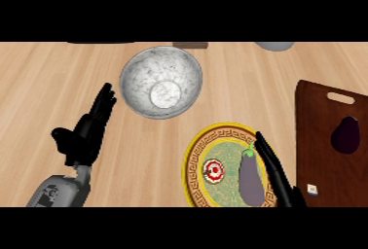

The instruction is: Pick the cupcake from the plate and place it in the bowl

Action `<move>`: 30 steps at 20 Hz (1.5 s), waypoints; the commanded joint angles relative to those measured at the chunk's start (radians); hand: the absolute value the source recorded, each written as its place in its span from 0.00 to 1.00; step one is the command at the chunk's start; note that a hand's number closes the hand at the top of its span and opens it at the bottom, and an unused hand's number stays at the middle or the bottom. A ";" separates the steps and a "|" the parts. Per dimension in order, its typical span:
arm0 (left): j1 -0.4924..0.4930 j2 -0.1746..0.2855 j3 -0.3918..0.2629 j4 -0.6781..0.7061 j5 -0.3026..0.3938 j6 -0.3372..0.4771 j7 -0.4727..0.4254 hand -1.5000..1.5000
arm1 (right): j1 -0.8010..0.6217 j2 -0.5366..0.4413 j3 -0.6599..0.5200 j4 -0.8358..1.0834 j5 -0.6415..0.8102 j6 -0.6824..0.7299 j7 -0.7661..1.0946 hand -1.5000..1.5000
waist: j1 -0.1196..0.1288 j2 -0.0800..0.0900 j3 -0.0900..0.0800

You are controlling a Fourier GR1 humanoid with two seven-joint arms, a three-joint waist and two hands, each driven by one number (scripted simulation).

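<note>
Yellow plate (191, 165) at 5 o'clock | cupcake (213, 170) on plate, at eggplant's (251, 182) 9 o'clock | grey bowl (138, 78) at 12 o'clock | right hand (275, 168) just beside eggplant, fingers straight, together | left hand (84, 135) at 9 o'clock, fingers straight, holding nothing

Cupcake (213, 170) and eggplant (251, 179) on plate (189, 168) (marble bowl (140, 78) beyond)

Up-left of the plate (219, 129), bare counter (144, 160) runs free to the bowl (144, 78); left of the plate it is open as far as the left hand (86, 131). On the plate an eggplant (251, 180) lies just right of the cupcake (213, 171) (the right hand (277, 168) stretches along it); a cutting board (316, 126) flanks the plate's right.
</note>
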 commanded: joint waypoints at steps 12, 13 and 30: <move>-0.013 -0.037 0.017 0.000 -0.046 -0.020 0.016 0.50 | -0.177 0.066 -0.028 -0.008 0.018 0.422 0.596 0.00 | 0.011 0.002 0.002; -0.034 -0.045 0.038 0.035 -0.041 -0.034 0.007 0.50 | -0.159 0.042 -0.052 -0.001 -0.005 0.432 0.562 0.00 | 0.009 0.002 0.002; 0.031 -0.062 0.145 -0.004 -0.069 -0.142 0.007 0.50 | -0.007 0.097 -0.086 0.035 -0.121 0.373 0.266 0.00 | 0.008 0.002 0.003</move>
